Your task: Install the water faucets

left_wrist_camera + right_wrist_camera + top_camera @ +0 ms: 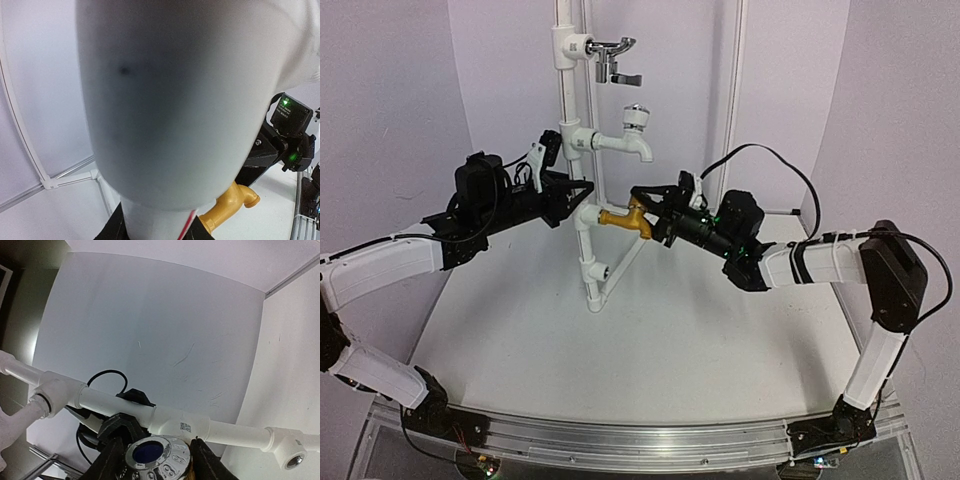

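Observation:
The golden-brass faucet [623, 218] sticks out to the right from a tee on the upright white pipe [584, 240], spout down. My right gripper [650, 217] is shut on its round silvery knob [157, 456], which has a blue centre; the fingers [113, 460] stand on both sides of the knob. My left gripper [572, 192] is shut on the pipe just above that tee. In the left wrist view the pipe [180, 100] fills the frame, and the brass faucet [231, 205] shows low right.
A chrome lever tap [612, 55] and a white plastic tap [634, 135] sit in higher tees on the same pipe. An open tee socket [601, 270] is below the brass faucet and also shows in the right wrist view [293, 460]. White walls enclose the table [650, 340].

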Controlling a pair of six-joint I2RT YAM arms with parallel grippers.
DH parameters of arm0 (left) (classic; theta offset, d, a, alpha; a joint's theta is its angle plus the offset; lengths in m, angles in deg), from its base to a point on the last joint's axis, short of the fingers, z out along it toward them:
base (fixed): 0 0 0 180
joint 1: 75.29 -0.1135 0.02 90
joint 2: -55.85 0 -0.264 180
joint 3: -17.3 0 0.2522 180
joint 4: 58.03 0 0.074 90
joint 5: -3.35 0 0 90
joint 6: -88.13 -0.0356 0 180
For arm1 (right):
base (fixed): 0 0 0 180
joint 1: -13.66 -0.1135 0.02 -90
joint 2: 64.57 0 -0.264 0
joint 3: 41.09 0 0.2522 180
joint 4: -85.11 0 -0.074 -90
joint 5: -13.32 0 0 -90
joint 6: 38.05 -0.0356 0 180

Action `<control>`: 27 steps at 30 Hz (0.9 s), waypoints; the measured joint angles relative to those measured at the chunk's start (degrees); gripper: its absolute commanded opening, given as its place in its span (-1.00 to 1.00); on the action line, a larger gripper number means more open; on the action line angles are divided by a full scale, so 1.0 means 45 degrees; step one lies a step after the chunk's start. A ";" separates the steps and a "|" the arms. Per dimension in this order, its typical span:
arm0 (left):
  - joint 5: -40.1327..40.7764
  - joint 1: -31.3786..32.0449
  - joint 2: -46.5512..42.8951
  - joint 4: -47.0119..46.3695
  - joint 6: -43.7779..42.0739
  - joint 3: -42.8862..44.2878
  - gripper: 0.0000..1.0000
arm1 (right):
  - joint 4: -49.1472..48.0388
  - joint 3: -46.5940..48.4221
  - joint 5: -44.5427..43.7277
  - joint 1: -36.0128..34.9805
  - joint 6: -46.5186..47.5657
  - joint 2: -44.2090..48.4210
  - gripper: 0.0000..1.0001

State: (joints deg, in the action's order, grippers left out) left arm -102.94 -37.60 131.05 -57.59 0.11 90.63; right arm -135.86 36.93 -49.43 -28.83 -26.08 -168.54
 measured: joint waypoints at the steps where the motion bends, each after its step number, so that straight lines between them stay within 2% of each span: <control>1: 0.0028 -0.0015 0.0000 0.0005 0.0005 -0.0001 -1.00 | 0.0359 0.0165 0.0085 0.0031 0.0449 0.0035 0.02; 6: -0.0099 -0.0044 -0.0147 0.0235 -0.0010 -0.0015 -1.00 | 0.4339 0.0296 -0.1238 0.1079 0.4133 0.0191 0.76; 9: -0.0117 -0.0045 -0.0151 0.0240 -0.0015 -0.0015 -1.00 | 0.6577 -0.0011 -0.1880 0.1817 0.6586 0.0514 0.96; 12: -0.0158 -0.0043 -0.0151 0.0247 -0.0029 -0.0015 -1.00 | 0.8103 -0.0187 -0.2208 0.1820 0.9071 0.1571 0.97; 16: -0.0162 -0.0043 -0.0151 0.0247 -0.0030 -0.0015 -1.00 | 0.8868 -0.0194 -0.2150 0.1470 1.2951 0.3333 0.97; 20: -0.0169 -0.0043 -0.0151 0.0247 -0.0027 -0.0015 -1.00 | 0.8939 -0.0673 -0.1524 0.0600 1.8401 0.4660 0.97; 23: -0.0196 -0.0043 -0.0151 0.0247 -0.0030 -0.0015 -1.00 | 0.8931 -0.1165 -0.0781 -0.0151 2.1992 0.4941 0.97; 27: -0.0201 -0.0043 -0.0151 0.0247 -0.0030 -0.0015 -1.00 | 0.8702 -0.1434 0.0133 -0.0425 2.5022 0.4748 0.97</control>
State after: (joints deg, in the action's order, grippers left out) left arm -103.84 -37.80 130.37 -56.48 -0.02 90.56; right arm -96.70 30.48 -48.84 -30.74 86.52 -147.18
